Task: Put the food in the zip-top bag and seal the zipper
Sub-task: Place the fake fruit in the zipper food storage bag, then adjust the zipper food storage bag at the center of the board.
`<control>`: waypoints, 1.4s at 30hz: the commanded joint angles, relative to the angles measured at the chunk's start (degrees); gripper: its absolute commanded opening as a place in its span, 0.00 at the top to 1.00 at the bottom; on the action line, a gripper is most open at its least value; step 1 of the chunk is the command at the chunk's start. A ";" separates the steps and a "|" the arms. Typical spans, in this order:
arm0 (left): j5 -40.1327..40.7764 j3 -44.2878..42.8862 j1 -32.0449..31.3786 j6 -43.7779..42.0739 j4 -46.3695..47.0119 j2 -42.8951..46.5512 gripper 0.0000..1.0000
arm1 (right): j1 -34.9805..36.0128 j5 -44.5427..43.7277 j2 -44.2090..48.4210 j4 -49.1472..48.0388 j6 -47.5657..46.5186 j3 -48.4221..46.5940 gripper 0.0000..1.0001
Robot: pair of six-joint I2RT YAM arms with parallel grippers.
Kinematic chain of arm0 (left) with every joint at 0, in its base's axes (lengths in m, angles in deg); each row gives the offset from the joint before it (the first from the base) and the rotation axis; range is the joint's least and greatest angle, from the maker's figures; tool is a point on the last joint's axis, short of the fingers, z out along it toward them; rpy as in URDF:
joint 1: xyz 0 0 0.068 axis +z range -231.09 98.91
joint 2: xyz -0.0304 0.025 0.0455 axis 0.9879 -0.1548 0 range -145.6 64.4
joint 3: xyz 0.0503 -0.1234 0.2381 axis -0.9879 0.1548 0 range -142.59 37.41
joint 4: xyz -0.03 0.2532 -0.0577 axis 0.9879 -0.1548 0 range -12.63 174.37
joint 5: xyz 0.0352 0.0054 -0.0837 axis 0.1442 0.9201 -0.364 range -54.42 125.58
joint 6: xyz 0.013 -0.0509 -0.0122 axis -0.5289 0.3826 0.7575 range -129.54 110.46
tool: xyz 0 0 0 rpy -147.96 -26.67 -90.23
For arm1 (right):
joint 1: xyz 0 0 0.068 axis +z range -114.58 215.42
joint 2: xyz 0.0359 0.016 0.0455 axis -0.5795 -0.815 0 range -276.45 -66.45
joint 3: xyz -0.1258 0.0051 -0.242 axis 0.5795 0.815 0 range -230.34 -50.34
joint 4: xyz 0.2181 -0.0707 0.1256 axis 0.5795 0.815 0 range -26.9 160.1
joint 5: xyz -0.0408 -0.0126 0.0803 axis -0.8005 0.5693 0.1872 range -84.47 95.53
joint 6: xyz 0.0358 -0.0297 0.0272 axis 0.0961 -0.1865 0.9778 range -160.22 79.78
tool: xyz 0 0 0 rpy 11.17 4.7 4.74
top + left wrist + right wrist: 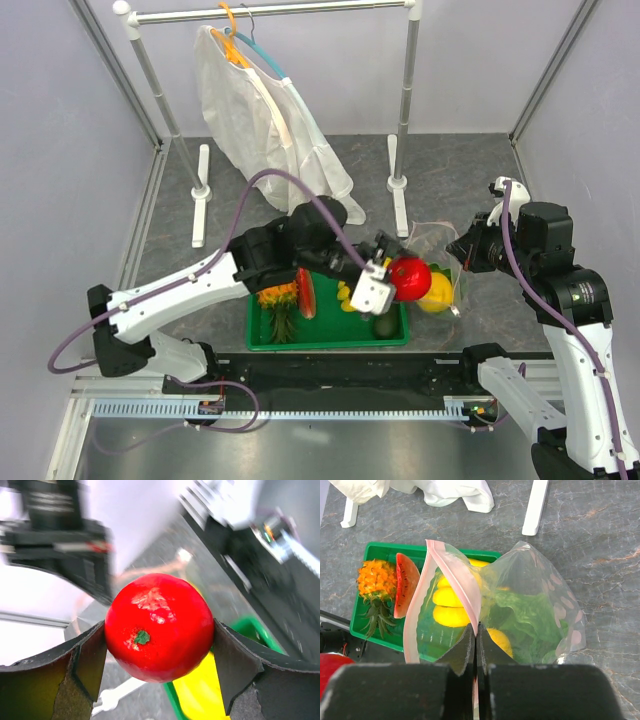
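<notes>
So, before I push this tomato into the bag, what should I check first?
1. Round red tomato gripped by left end effector: ok.
2. Right end effector pinched on narrow pale-pink zipper strip: ok.
3. Mouth of clear pink-dotted zip-top bag gaping open: ok.
4. Pale-green lettuce head and round yellow fruit inside the bag: ok.
5. Tomato lined up with the mouth: cannot tell.
</notes>
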 commanded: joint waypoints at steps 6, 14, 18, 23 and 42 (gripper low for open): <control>5.08 -11.71 1.30 23.47 6.55 -15.65 0.40 | -0.01 -0.13 -0.32 -1.39 -0.04 -2.96 1.00; 8.16 -15.40 4.73 27.16 8.40 -21.29 0.22 | -0.01 -0.48 -0.05 -1.21 -0.04 -2.26 1.00; 2.90 -15.33 7.19 27.09 6.73 -18.76 0.03 | -0.01 -0.39 0.03 -1.21 -0.13 -2.61 1.00; -9.31 -10.23 10.80 24.02 4.71 -11.11 0.00 | -0.09 -0.30 0.03 -1.21 -0.39 -2.26 1.00; 4.38 -6.36 0.78 -21.43 -15.78 -13.12 0.36 | -0.01 -0.48 0.03 -0.68 -0.57 -2.96 1.00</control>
